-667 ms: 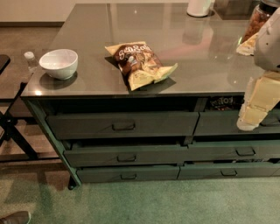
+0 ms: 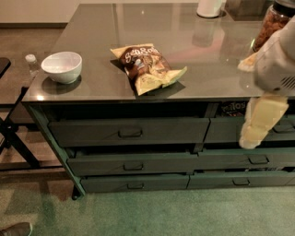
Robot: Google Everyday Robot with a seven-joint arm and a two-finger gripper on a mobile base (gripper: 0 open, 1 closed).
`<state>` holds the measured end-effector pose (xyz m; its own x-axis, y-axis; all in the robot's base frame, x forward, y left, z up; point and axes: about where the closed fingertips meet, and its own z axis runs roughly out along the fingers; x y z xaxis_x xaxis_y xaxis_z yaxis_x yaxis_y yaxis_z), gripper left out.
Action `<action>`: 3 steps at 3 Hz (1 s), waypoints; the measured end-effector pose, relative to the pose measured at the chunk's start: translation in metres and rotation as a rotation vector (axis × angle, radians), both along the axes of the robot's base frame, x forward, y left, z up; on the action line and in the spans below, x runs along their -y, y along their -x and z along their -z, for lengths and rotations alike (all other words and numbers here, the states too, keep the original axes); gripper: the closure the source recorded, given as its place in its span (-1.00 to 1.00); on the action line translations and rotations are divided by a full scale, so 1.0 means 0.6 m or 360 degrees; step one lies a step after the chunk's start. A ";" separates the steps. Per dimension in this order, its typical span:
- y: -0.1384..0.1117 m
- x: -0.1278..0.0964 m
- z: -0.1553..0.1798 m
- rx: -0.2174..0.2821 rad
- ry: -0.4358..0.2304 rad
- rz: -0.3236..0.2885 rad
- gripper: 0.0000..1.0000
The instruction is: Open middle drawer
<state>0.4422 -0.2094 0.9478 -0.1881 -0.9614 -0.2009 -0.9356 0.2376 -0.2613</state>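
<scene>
Containers first. White bowl (image 2: 61,67) on the left end of the countertop (image 2: 184,27); its inside shows only plain white. Glass jar (image 2: 273,22) at the far right edge holds brownish pieces and is partly hidden by the robot arm (image 2: 276,64). Crumpled snack bag (image 2: 147,67) lies flat mid-counter, well apart from the bowl. White cylinder (image 2: 210,7) at the far edge, cut off by the frame. Small capped bottle (image 2: 31,62) stands off the counter, just left of the bowl. The slot under the counter at right holds a dark printed packet (image 2: 232,108).

The middle drawer (image 2: 106,164) is in the left stack, below the tall top drawer (image 2: 92,132) and above the slim bottom drawer (image 2: 110,183). Long axis runs left-right and the flat front faces near. Its loop handle (image 2: 133,166) sits at centre, with a dark gap above the front. How far out it stands, can't tell.

The gripper (image 2: 252,136) hangs at the right, in front of the right-hand drawer stack, pointing down and well apart from the middle drawer's handle. Open or closed: cannot tell. It holds nothing visible.

Green carpet (image 2: 161,212) below, shoe tip (image 2: 16,229) near left corner.
</scene>
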 end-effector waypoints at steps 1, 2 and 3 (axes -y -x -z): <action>0.002 -0.017 0.089 -0.0093 0.0029 -0.0032 -1.00; 0.002 -0.017 0.089 -0.0093 0.0029 -0.0032 -1.00; 0.019 -0.028 0.152 -0.0183 0.0003 -0.0022 -1.00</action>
<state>0.4306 -0.1925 0.8566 -0.1965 -0.9644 -0.1770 -0.9625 0.2242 -0.1527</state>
